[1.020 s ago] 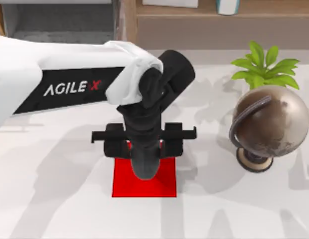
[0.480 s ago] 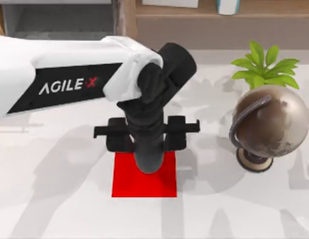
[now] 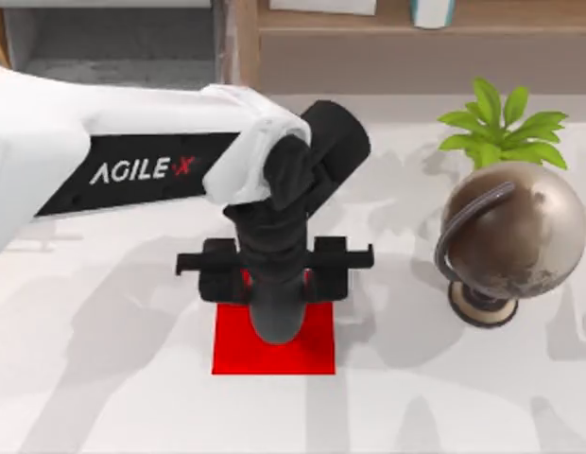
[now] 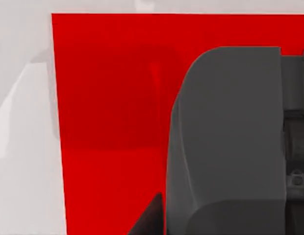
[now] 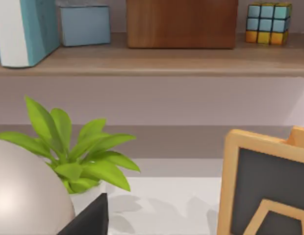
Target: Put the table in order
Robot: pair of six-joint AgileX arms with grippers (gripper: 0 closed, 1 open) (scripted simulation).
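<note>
The white table [image 3: 104,378] carries a small red square mat [image 3: 274,352] near its middle. My left gripper [image 3: 274,276] hangs straight down over the mat's far edge, its two black fingers [image 3: 222,274] closed on a dark grey computer mouse. I see the mouse held between them. Up close in the left wrist view, the red mat [image 4: 108,122] lies on the white top beside the dark grey mouse in the gripper [image 4: 225,137]. A black finger tip [image 5: 90,220] of my right gripper pokes into the right wrist view, facing the shelf.
A brown globe [image 3: 506,236] on a stand sits at the right, a green potted plant [image 3: 501,123] behind it. A wood shelf unit [image 3: 369,38] runs along the back, holding books [image 5: 24,29] and a colour cube [image 5: 268,17]. A wood-framed dark board [image 5: 269,186] stands nearby.
The left arm drifted slightly toward the back, then returned toward the front over the mat. Its fingers stay closed on the mouse. The globe, plant and mat have not moved.
</note>
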